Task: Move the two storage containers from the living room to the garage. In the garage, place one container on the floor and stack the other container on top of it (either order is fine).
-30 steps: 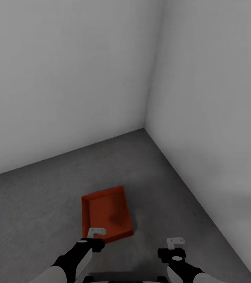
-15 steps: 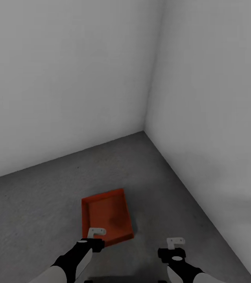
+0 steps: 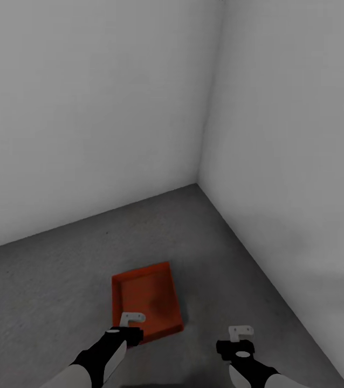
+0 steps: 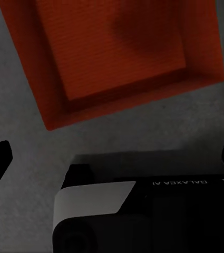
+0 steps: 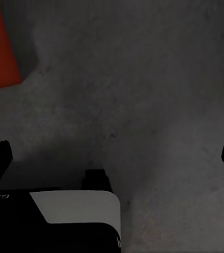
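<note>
The floor [image 3: 59, 280] is dark grey, rough matte concrete, running to a far corner where two plain white-grey walls [image 3: 86, 108] meet. One orange-red open-top storage container [image 3: 148, 307] lies flat on it, near the robot and slightly left of centre, apart from both walls.

Both arms reach forward, low; left tool [image 3: 131, 319] and right tool [image 3: 240, 332] have fingers spread, empty.
</note>
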`<state>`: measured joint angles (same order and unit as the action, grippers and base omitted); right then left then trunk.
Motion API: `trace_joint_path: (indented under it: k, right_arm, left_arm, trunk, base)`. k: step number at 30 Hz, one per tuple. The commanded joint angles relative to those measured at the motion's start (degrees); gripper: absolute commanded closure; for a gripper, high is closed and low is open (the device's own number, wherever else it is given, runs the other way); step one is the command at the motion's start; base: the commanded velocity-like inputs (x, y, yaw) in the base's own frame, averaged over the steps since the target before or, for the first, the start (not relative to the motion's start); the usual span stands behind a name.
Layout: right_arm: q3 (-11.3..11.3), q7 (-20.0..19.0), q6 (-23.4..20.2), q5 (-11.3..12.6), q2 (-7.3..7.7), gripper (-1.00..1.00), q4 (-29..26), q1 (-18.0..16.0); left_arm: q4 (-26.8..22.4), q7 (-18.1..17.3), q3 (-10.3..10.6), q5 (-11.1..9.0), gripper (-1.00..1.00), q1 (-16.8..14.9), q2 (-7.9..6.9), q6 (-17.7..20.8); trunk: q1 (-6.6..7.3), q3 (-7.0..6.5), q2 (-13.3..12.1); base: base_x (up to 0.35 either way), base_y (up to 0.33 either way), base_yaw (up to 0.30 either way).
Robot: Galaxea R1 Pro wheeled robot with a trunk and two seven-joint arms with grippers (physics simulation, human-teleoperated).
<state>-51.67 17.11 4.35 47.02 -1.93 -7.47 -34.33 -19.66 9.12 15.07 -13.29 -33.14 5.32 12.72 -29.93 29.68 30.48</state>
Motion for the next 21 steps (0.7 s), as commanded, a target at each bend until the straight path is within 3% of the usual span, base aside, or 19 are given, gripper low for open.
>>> trace_joint_path:
  k: [1, 21]
  right_arm:
    - [-0.5, 0.2, 0.2, 0.6, 0.00, -1.00, 0.0, 0.0]
    - [-0.5, 0.2, 0.2, 0.6, 0.00, -1.00, 0.0, 0.0]
  left_arm:
    - [-0.1, 0.4, 0.5, -0.6, -1.00, 0.0, -0.04, 0.3]
    - [-0.1, 0.4, 0.5, -0.6, -1.00, 0.0, -0.04, 0.4]
  trunk:
    - [-0.02, -0.03, 0.1]
    - [-0.02, -1.82, 0.1]
  base:
    - [0.000, 0.000, 0.000]
    - [0.000, 0.000, 0.000]
